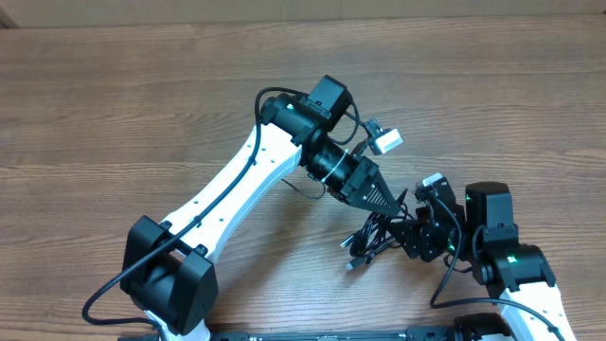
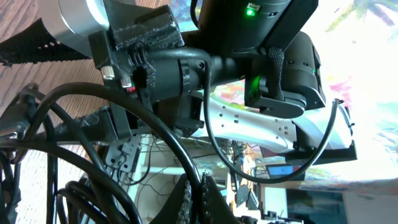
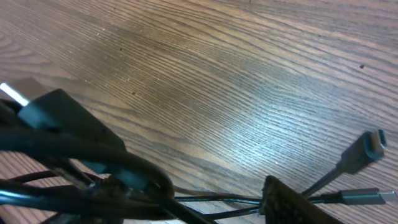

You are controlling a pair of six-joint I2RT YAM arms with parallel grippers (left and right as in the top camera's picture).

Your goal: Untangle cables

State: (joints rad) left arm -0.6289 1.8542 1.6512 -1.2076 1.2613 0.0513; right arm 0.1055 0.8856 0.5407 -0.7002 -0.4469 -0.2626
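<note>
The cables [image 1: 371,237] hang as a tangled black bunch above the wooden table [image 1: 142,104], between my two grippers. My left gripper [image 1: 395,203] points nearly level at the top of the bunch. In the left wrist view its jaws [image 2: 203,198] are pinched on one black cable strand [image 2: 163,134], with more loops [image 2: 68,186] to the left. My right gripper [image 1: 418,237] sits against the right side of the tangle. In the right wrist view its jaws [image 3: 205,202] are apart, thin cables [image 3: 217,199] cross the gap, and a thick knot [image 3: 93,155] covers the left finger. Two plug ends [image 3: 368,146] hang at the right.
The bare wooden table [image 3: 217,74] stretches ahead of the right gripper. The left arm [image 1: 237,180] crosses the table from the lower left. The right arm's base [image 1: 516,270] stands at the lower right, close behind the tangle.
</note>
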